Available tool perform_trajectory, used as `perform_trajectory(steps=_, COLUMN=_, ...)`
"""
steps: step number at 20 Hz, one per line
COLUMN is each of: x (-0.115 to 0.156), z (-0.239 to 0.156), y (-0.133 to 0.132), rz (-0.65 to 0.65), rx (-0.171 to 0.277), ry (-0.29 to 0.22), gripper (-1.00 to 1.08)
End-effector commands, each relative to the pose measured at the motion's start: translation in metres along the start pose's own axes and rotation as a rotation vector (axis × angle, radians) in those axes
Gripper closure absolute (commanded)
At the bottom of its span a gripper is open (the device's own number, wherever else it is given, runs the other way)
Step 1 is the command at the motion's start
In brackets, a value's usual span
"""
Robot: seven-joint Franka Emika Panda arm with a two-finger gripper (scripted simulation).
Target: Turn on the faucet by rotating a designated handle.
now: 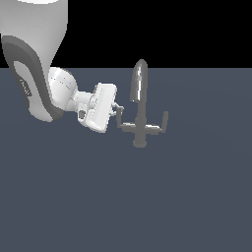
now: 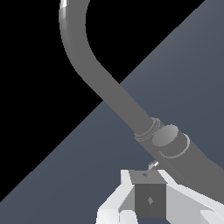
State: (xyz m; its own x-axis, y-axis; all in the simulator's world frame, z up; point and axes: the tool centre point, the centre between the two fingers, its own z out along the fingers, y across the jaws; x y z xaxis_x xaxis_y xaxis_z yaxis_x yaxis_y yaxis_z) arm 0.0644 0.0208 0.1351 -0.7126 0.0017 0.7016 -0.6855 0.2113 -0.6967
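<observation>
A: Largest first. The arm (image 1: 34, 74) comes down from the upper left of the exterior frame. The desk (image 1: 187, 197) fills the lower part as a bare slate plane.

B: And the faucet?

A: The faucet (image 1: 140, 98) stands just right of centre, spout arched tall, base round. A crossbar runs across it low down, with an upturned lever at each end.

B: Which lever matters?

A: I judge it to be the handle (image 1: 124, 122) on the exterior view's left end of the crossbar. It is the one next to the hand. Its twin lever (image 1: 164, 119) sits on the far side of the spout.

B: Long axis?

A: Horizontal arm, lying left to right in the frame, with a short upright tip. The hand (image 1: 118, 109) points toward the frame's right, so the handle lies straight ahead and slightly lower.

B: Touching?

A: Fingers are at the upright tip, right beside it. I cannot confirm contact.

B: Fingers apart or together?

A: Cannot tell. In the wrist view a dark block sits between pale finger parts, low in the frame, with the spout (image 2: 109, 92) running diagonally above.
</observation>
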Motion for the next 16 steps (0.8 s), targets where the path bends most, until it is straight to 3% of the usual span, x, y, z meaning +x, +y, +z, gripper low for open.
perform_trajectory(steps=1, x=0.006, z=-0.001, y=0.003, rz=0.000, rx=0.000, ry=0.000, gripper=1.08)
perform_trajectory(steps=11, x=0.029, z=-0.004, y=0.014, rz=0.000, rx=0.000, ry=0.000, gripper=1.08)
perform_trajectory(steps=16, x=0.027, z=-0.002, y=0.024, rz=-0.002, rx=0.000, ry=-0.003, gripper=1.08)
